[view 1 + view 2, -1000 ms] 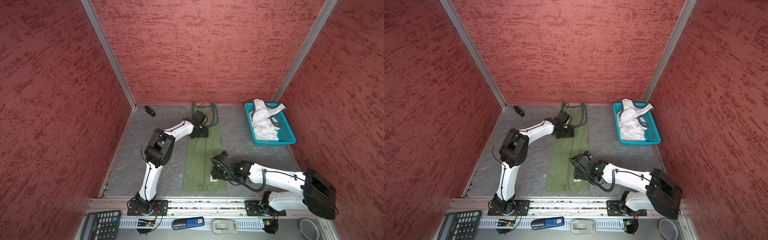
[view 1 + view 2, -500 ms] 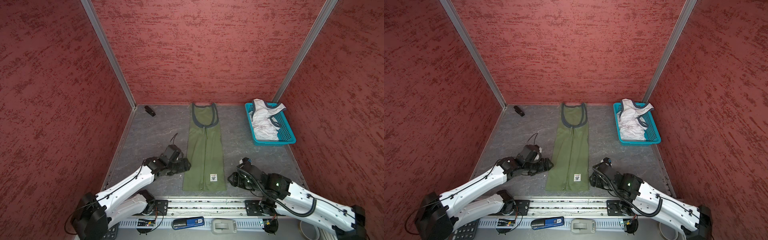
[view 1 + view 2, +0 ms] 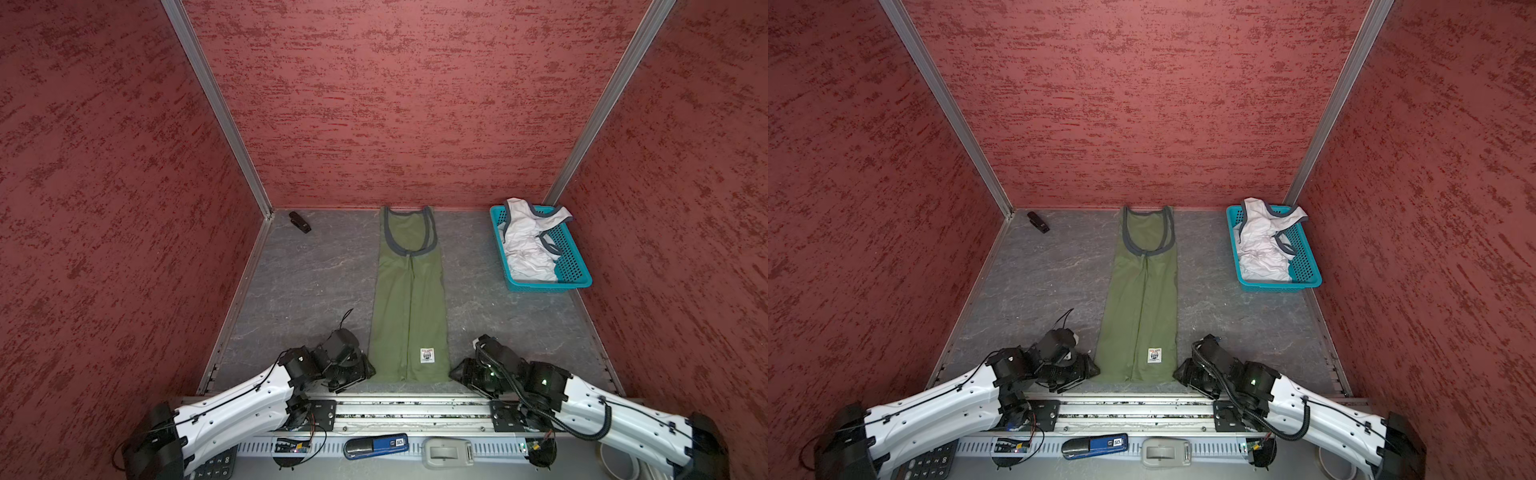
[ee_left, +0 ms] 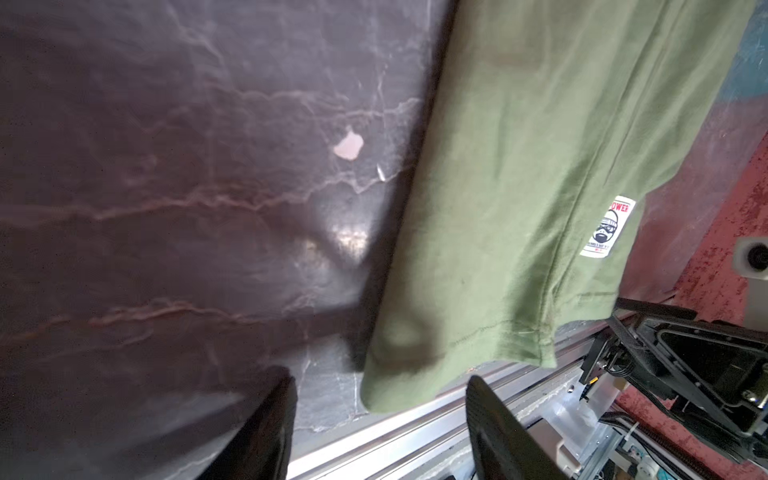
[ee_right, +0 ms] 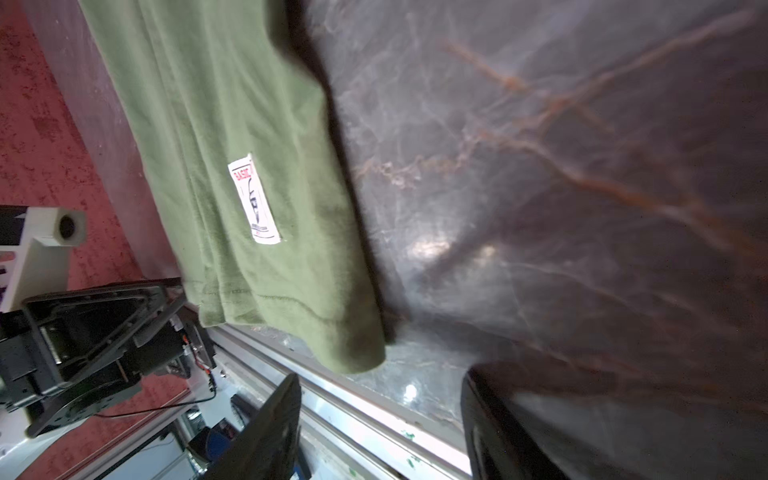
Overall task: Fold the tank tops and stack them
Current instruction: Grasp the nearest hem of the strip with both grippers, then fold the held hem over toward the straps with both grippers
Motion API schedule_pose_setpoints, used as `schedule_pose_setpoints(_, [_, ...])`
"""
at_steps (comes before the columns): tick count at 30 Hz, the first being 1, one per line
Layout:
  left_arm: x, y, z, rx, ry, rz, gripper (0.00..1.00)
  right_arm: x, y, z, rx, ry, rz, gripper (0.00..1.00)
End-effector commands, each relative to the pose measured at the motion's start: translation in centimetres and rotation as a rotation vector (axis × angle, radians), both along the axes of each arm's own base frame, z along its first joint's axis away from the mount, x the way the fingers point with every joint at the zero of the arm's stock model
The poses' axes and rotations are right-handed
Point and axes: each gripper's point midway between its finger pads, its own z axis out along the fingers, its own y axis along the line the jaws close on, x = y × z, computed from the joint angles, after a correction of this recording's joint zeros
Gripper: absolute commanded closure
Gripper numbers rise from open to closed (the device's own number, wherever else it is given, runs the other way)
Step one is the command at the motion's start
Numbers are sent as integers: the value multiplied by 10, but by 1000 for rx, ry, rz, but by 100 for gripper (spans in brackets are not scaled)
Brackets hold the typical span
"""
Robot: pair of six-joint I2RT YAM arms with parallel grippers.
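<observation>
Overhead, in both top views, the long olive green cloth tank top [image 3: 409, 307] [image 3: 1142, 307] lies flat as a narrow strip on the grey marbled tabletop [image 3: 316, 282]. The crumpled white cloth tank top [image 3: 525, 245] [image 3: 1262, 245] sits in the turquoise plastic mesh basket [image 3: 548, 285] [image 3: 1279, 286], well apart from the green one on the right arm's side. The left gripper [image 3: 366, 371] and right gripper [image 3: 457, 374] flank its near hem corners. From the left wrist, the jaws stand spread around one hem corner, seemingly not pinching it. From the right wrist, spread jaws frame the other corner.
</observation>
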Motion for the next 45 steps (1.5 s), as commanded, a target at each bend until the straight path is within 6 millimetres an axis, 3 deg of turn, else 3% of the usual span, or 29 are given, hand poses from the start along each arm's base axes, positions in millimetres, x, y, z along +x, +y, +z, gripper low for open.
schedule_pose_setpoints(1, [-4, -1, -10, 14, 28, 11, 39, -7, -1, -18, -21, 81, -34, 43])
schedule_pose_setpoints(12, [-1, -16, -17, -4, 17, -16, 51, -4, 2, -29, -48, 82, -25, 63])
schedule_pose_setpoints(19, [2, -21, -20, -4, 6, -14, 64, 1, 4, -29, -43, 64, -41, 79])
schedule_pose_setpoints(27, [2, -19, -12, 3, -20, -23, 81, 3, 6, -22, -45, 47, -32, 97])
schedule_pose_setpoints(32, [9, -24, 3, -35, -74, -29, 86, 5, 16, -5, 9, 41, -18, 99])
schedule_pose_setpoints(37, [38, -37, 44, -101, -201, -30, 88, 29, 19, 29, 31, -74, -55, 100])
schedule_pose_setpoints(40, [68, -40, 62, -110, -235, -8, 91, 57, 17, 52, 11, -166, -61, 100])
schedule_pose_setpoints(43, [107, -46, 82, -131, -282, 6, 95, 103, 19, 86, 12, -287, -67, 100])
schedule_pose_setpoints(45, [141, -51, 99, -120, -324, 14, 95, 144, 20, 111, -3, -376, -69, 100])
